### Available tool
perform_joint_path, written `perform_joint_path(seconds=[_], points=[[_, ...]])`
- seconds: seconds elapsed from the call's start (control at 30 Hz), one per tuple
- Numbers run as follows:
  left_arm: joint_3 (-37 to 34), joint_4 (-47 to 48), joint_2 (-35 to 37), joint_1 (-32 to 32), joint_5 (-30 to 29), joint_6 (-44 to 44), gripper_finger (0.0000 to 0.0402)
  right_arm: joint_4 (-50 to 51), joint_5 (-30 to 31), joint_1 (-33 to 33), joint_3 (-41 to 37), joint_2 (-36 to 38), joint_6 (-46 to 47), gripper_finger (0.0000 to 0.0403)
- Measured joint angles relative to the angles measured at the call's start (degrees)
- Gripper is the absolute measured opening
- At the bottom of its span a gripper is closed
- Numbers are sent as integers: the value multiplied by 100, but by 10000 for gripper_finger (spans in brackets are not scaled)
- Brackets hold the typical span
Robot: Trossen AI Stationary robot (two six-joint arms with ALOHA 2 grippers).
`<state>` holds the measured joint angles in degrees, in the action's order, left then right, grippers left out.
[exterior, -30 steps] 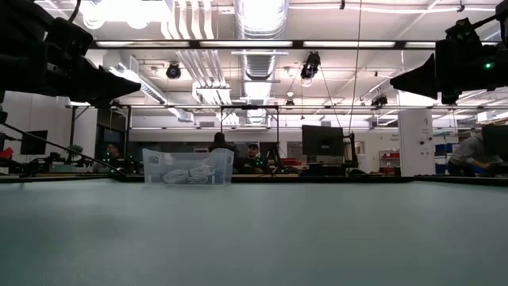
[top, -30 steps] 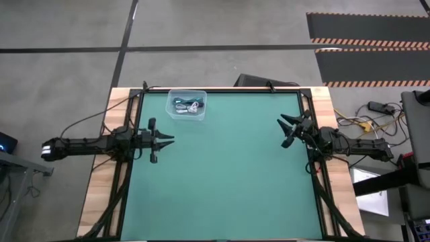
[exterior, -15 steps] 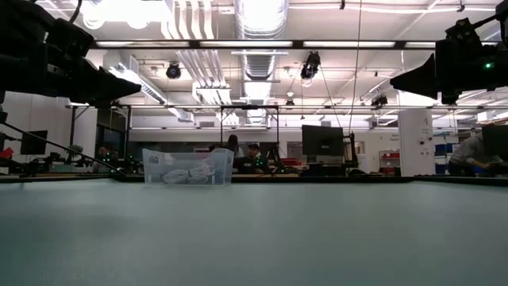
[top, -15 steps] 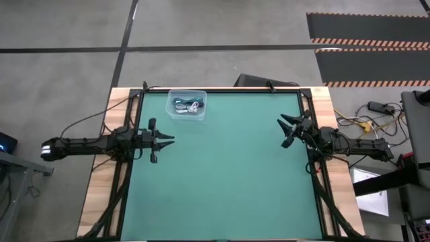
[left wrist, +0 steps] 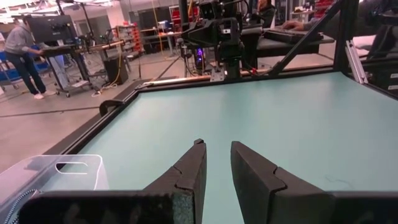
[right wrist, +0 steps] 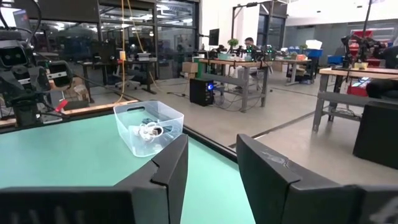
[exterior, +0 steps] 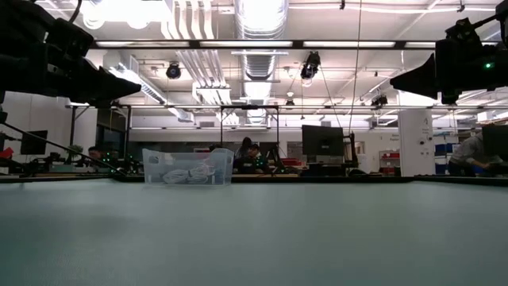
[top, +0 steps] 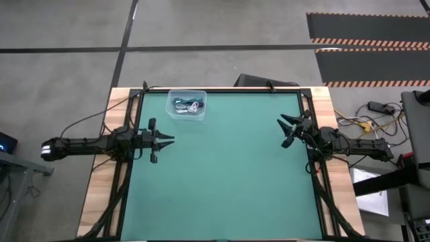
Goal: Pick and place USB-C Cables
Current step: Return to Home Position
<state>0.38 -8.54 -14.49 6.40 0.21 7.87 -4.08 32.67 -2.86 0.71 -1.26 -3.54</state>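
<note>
The USB-C cables (top: 188, 105) lie coiled inside a clear plastic bin (top: 187, 95) that stands near the table's far edge, left of centre; white and dark teal coils show through its wall (right wrist: 149, 131). The bin also shows in the low view (exterior: 188, 168). My left gripper (top: 172, 138) hovers over the table's left side, open, touching nothing, its fingers (left wrist: 217, 151) a little apart. My right gripper (top: 280, 124) hovers over the right side, open and holding nothing (right wrist: 211, 152).
The green mat (top: 228, 175) lies bare between the two arms. A black frame (top: 222, 89) runs around the table, with wooden strips at both sides. People and workbenches (exterior: 246, 155) show in the room beyond the far edge.
</note>
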Motion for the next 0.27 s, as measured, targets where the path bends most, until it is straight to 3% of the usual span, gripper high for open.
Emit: perform_joint_path(seconds=[0.27], points=[[0, 2, -1, 1, 0, 1, 58, 0, 0, -2, 0, 0, -6, 121]])
